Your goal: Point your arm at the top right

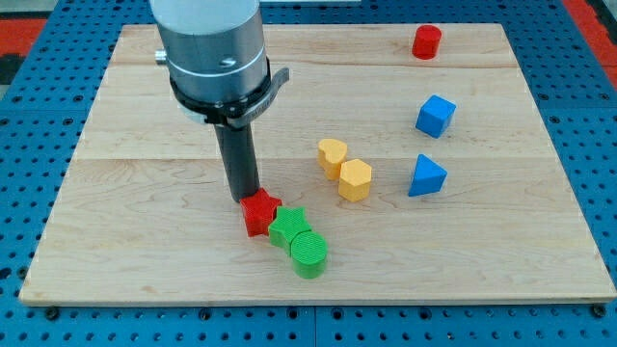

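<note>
A wooden surface (145, 251) is lying across the blue pegboard, carrying eight small blocks, while the arm's grey housing (212, 48) is looming over its upper left. There is no claw on this arm to open or clench; it is ending in a dark rod, and my tip (245, 199) is resting against the red star block (258, 213), itself touching a green star block (287, 227) that touches a green cylinder (309, 254). Near centre, a yellow heart block (333, 154) and yellow hexagonal block (355, 179) are sitting together. A blue cube (435, 116) and blue triangular block (425, 176) are waiting to the view's right. The target, the top right corner, is lying well apart from the tip, near a red cylinder (426, 41). Nothing needs holding; the blocks look light and likely to slide, so a path skirting them seems wise.
</note>
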